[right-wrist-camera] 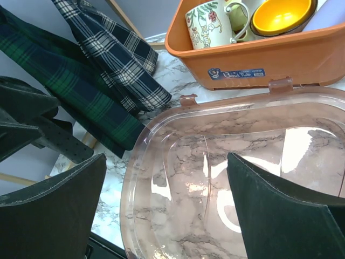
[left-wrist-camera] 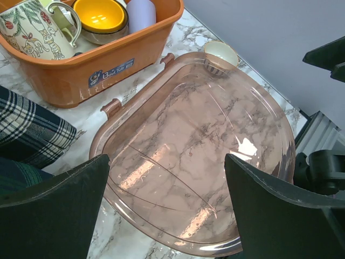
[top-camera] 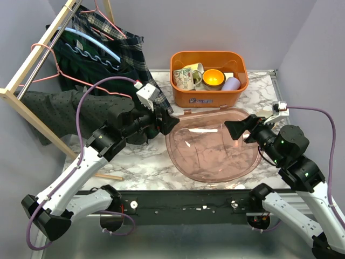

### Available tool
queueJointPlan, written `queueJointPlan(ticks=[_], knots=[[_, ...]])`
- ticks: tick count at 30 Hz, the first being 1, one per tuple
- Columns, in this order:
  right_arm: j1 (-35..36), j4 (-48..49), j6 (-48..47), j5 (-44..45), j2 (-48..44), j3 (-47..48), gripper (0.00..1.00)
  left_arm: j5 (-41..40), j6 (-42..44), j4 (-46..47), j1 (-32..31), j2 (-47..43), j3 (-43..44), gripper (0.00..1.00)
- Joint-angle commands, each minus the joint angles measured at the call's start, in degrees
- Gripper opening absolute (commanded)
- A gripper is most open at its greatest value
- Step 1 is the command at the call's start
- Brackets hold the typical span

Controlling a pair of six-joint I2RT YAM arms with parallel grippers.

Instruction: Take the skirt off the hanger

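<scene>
A navy-and-white plaid skirt (top-camera: 129, 51) hangs on a pink wire hanger (top-camera: 108, 24) from the wooden rack (top-camera: 32, 59) at the back left. Its hem reaches the table. A green plaid skirt (top-camera: 81, 65) and a dark dotted garment (top-camera: 48, 108) hang beside it on other hangers. Both plaid skirts show in the right wrist view, navy (right-wrist-camera: 116, 59) and green (right-wrist-camera: 64, 81). My left gripper (top-camera: 171, 123) is open and empty, just right of the navy skirt's hem (left-wrist-camera: 32, 129). My right gripper (top-camera: 233, 129) is open and empty, facing the left one across the tray.
A clear pink tray (top-camera: 215, 162) lies on the marble table between the grippers. An orange tub (top-camera: 237, 86) behind it holds a patterned mug (top-camera: 186, 75), a yellow bowl (top-camera: 213, 78) and a lavender cup (top-camera: 232, 82). A small cream cup (left-wrist-camera: 221, 54) stands by the tray's far rim.
</scene>
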Motion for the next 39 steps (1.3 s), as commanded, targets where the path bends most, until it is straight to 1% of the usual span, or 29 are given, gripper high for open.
queueJointPlan(ticks=[1, 6, 10, 13, 14, 16, 17, 18, 19, 20, 21, 22, 23, 24, 25, 26, 27, 28, 29, 30, 31, 33, 34, 35, 36, 37, 38, 39], knots=[[-0.2, 0.0, -0.9, 0.0, -0.4, -0.5, 1.00, -1.1, -0.2, 0.7, -0.3, -0.5, 0.2, 0.99], [-0.2, -0.1, -1.0, 0.1, -0.9, -0.5, 1.00, -1.2, -0.4, 0.4, -0.3, -0.6, 0.4, 0.99], [-0.2, 0.1, -3.1, 1.5, -1.1, -1.0, 1.00, -2.4, -0.4, -0.3, -0.3, -1.9, 1.0, 0.99], [-0.2, -2.0, -4.1, 3.8, -0.9, 1.9, 1.00, -5.3, -1.1, -0.3, -0.3, -3.9, 1.6, 0.99], [-0.3, -2.8, -5.9, 3.6, -0.8, 3.0, 1.00, -5.7, -1.5, -0.8, -0.3, -4.3, 2.2, 0.99], [-0.2, -2.5, -10.1, -4.0, 0.3, 4.8, 0.99, -7.9, -1.9, -3.8, -0.3, -5.3, 6.0, 0.99], [-0.2, -1.4, -10.0, -6.3, 1.3, 6.9, 0.97, -8.6, -1.9, -5.4, -0.3, -5.3, 8.1, 0.99], [-0.2, -1.6, -9.8, -10.1, 2.7, 8.6, 0.95, -8.8, -1.4, -8.8, -0.3, -5.2, 12.6, 0.99], [-0.2, -1.6, -9.7, -12.4, 4.4, 10.7, 0.93, -9.0, -1.2, -10.3, -0.3, -5.1, 14.8, 0.99], [-0.2, -0.8, -8.9, -14.3, 8.1, 13.9, 0.89, -9.7, -1.1, -11.6, -0.3, -5.1, 17.0, 0.99], [-0.2, -0.1, -8.4, -17.9, 9.8, 15.5, 0.86, -10.8, -1.2, -14.3, -0.3, -4.9, 21.5, 0.99], [-0.2, 0.6, -7.6, -18.8, 11.9, 16.9, 0.83, -12.0, -1.4, -15.8, -0.3, -4.8, 23.8, 0.99], [-0.2, 2.0, -6.1, -19.4, 15.3, 18.3, 0.77, -15.7, -1.4, -17.6, -0.3, -4.6, 26.2, 0.98], [-0.2, 2.8, -5.4, -21.0, 17.3, 21.5, 0.75, -17.5, -1.2, -21.4, -0.3, -4.0, 28.6, 0.98], [-0.1, 4.0, -5.0, -21.8, 19.0, 22.8, 0.72, -19.6, -0.9, -23.2, -0.3, -3.7, 33.2, 0.97], [0.2, 7.0, -3.9, -22.4, 20.5, 24.1, 0.69, -24.0, -0.6, -25.0, -0.3, -3.4, 35.3, 0.97], [0.4, 8.7, -3.5, -23.5, 23.5, 25.7, 0.68, -26.9, -0.5, -28.4, -0.3, -3.1, 37.0, 0.97], [0.9, 10.7, -3.3, -24.1, 25.0, 26.4, 0.65, -29.3, -0.1, -29.8, -0.3, -3.0, 39.8, 0.97], [2.3, 14.5, -3.4, -24.8, 26.6, 27.0, 0.64, -31.1, 0.2, -31.0, -0.3, -3.0, 40.8, 0.97], [3.1, 16.2, -3.9, -26.0, 28.1, 27.7, 0.63, -34.0, 0.6, -33.2, -0.3, -3.3, 41.8, 0.97], [4.3, 17.6, -4.2, -26.2, 32.0, 30.0, 0.61, -34.4, 1.1, -34.2, -0.3, -3.5, 43.4, 0.97], [8.6, 18.6, -7.1, -25.4, 36.1, 34.1, 0.61, -34.2, 1.0, -35.7, -0.3, -4.8, 44.5, 0.97], [10.2, 18.1, -8.6, -25.1, 41.7, 39.2, 0.61, -32.9, 1.0, -35.9, -0.3, -5.4, 44.8, 0.97], [13.0, 17.0, -11.2, -25.0, 44.4, 42.6, 0.61, -31.7, 0.9, -35.8, -0.2, -6.1, 44.7, 0.97], [14.1, 16.6, -12.4, -26.4, 47.5, 45.5, 0.61, -29.8, 0.9, -35.4, -0.3, -7.3, 44.6, 0.97], [15.0, 16.4, -13.0, -27.4, 50.2, 47.9, 0.61, -25.3, 1.0, -35.1, -0.3, -8.0, 44.2, 0.97], [16.1, 18.6, -13.9, -28.6, 54.8, 51.2, 0.58, -23.5, 1.3, -34.6, -0.3, -8.7, 43.9, 0.97], [16.8, 19.9, -14.7, -32.5, 56.9, 52.7, 0.57, -21.3, 1.0, -33.9, -0.3, -9.8, 43.8, 0.98]])
